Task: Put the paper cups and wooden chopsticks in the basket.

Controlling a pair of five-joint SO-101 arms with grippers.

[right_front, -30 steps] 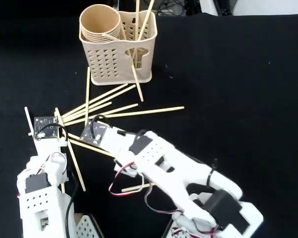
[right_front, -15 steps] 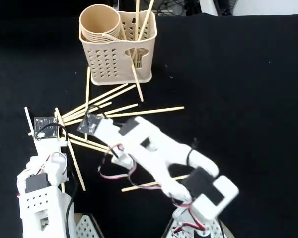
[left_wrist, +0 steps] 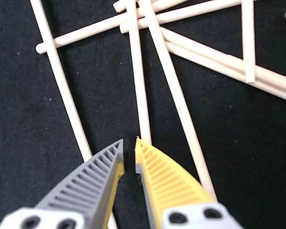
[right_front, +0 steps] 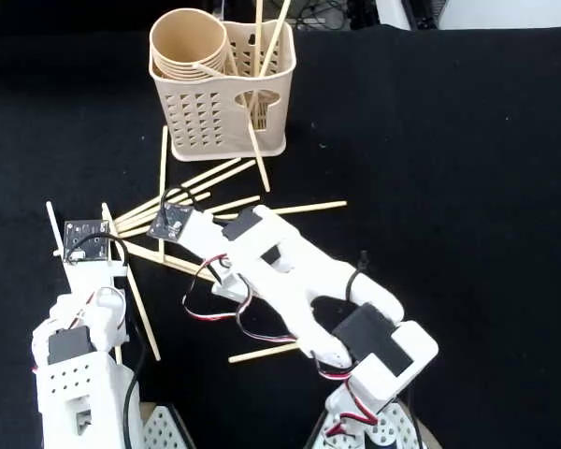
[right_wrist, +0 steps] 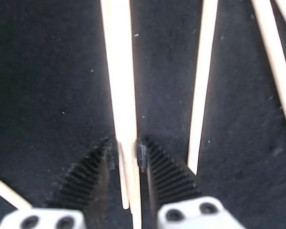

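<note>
A beige basket (right_front: pixel 210 122) at the table's far side holds stacked paper cups (right_front: pixel 187 42) and a few upright chopsticks (right_front: pixel 262 28). Another chopstick (right_front: pixel 258 157) leans on its front wall. Several loose wooden chopsticks (right_front: pixel 201 182) fan across the black table below it. My right gripper (right_front: pixel 172 224) sits low over this fan. In the right wrist view its black fingers (right_wrist: pixel 169 174) are shut on a pair of chopsticks (right_wrist: pixel 120 71) lying side by side. My left gripper (right_front: pixel 84 241) hangs at the fan's left end, shut (left_wrist: pixel 129 141), its tips over a chopstick (left_wrist: pixel 138 90).
A single chopstick (right_front: pixel 262 353) lies near the right arm's base, and another (right_front: pixel 140 304) runs beside the left arm. The black table (right_front: pixel 449 187) to the right of the basket is open space. The right arm's body stretches diagonally over the table's middle.
The right arm has closed its gripper over nearly the same spot in the chopstick fan. The left arm has stayed put.
</note>
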